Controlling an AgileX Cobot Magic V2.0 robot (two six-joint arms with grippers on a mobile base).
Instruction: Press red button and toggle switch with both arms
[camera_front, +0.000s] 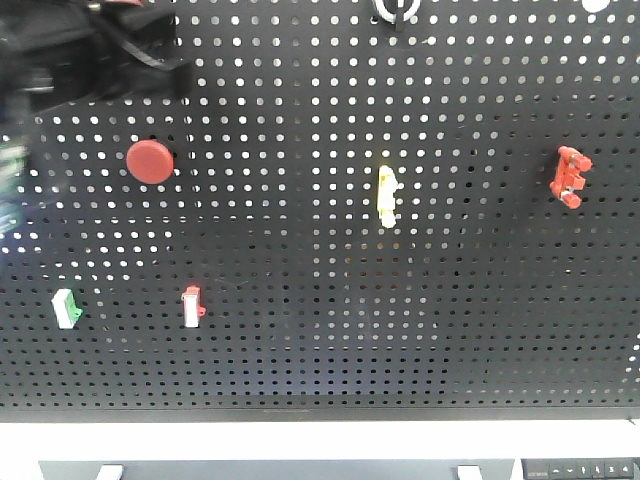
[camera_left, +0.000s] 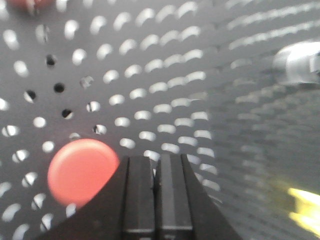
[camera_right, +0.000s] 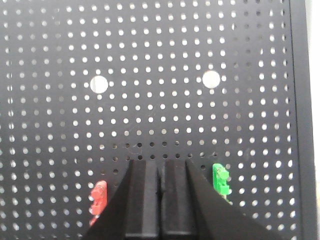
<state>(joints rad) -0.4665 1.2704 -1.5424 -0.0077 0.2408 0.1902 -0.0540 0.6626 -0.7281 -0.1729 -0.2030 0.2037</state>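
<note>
A round red button (camera_front: 150, 161) sits on the black pegboard (camera_front: 320, 300) at the upper left. In the left wrist view the button (camera_left: 82, 171) is close, just left of my left gripper (camera_left: 156, 161), whose jaws are shut and empty. My left arm (camera_front: 90, 60) is a dark blur above the button. My right gripper (camera_right: 160, 166) is shut and empty, facing the board between a small red switch (camera_right: 99, 197) and a green switch (camera_right: 220, 179), apart from both. The right arm is out of the front view.
Other fittings on the board are a yellow switch (camera_front: 386, 195), a red clip (camera_front: 571, 177), a green-and-white switch (camera_front: 67, 308) and a red-and-white switch (camera_front: 192, 305). A white ledge (camera_front: 320, 440) runs below the board.
</note>
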